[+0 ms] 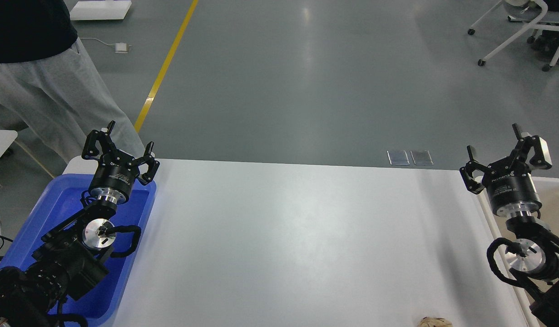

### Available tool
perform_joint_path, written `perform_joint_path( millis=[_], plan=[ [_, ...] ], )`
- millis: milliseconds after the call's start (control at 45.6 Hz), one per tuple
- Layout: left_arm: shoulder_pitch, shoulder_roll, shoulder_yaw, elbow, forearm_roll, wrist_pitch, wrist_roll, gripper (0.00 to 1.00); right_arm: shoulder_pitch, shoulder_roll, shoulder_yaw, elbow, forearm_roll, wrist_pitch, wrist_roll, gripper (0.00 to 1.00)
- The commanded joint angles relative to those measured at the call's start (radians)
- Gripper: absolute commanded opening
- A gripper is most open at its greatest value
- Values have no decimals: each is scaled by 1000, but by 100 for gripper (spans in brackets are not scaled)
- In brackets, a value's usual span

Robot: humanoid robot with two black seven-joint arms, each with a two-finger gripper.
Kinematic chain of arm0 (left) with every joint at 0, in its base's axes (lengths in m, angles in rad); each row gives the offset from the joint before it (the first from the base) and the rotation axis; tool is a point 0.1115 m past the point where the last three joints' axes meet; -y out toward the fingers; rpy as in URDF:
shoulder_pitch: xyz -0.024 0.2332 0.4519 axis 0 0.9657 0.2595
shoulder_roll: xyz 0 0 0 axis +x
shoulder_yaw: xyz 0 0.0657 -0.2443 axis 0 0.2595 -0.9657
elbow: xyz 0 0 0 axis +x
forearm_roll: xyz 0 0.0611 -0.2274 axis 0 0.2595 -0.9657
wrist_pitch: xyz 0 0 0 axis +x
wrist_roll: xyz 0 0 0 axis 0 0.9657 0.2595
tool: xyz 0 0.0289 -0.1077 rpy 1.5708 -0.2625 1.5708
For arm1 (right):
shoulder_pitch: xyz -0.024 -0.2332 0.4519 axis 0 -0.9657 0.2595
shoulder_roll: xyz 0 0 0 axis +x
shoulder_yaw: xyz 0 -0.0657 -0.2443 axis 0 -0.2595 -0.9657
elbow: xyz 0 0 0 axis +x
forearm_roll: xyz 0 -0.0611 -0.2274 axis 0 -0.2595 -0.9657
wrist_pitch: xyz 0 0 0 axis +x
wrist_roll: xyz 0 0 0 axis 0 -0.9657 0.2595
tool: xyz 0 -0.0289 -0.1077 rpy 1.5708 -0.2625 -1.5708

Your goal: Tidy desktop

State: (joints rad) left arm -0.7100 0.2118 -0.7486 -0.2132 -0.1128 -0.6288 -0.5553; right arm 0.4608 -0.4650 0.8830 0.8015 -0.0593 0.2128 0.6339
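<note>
The white desktop (pixel 297 236) fills the middle of the head view. My left gripper (pixel 130 134) hangs open above the far end of a blue tray (pixel 56 200) at the desktop's left side, with nothing between its fingers. My right gripper (pixel 492 138) hangs open too, above the far end of a beige bin (pixel 554 200) at the right edge, and holds nothing. A small brownish thing (pixel 434 322) peeks in at the desktop's near edge, mostly cut off by the frame.
A person in grey trousers (pixel 56 100) stands just beyond the table's far left corner. Grey floor with a yellow line (pixel 165 63) lies past the far edge. A wheeled chair base (pixel 515 34) stands at the far right.
</note>
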Motion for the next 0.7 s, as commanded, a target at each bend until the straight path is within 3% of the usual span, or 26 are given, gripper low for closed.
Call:
perform_joint_path(
  millis=[0, 680],
  plan=[
    [0, 0, -2, 0, 1, 0, -2, 100, 1, 3, -2, 2, 1, -3, 1, 100],
    [0, 0, -2, 0, 1, 0, 0, 100, 6, -15, 30, -1, 0, 54, 6, 100]
  ],
)
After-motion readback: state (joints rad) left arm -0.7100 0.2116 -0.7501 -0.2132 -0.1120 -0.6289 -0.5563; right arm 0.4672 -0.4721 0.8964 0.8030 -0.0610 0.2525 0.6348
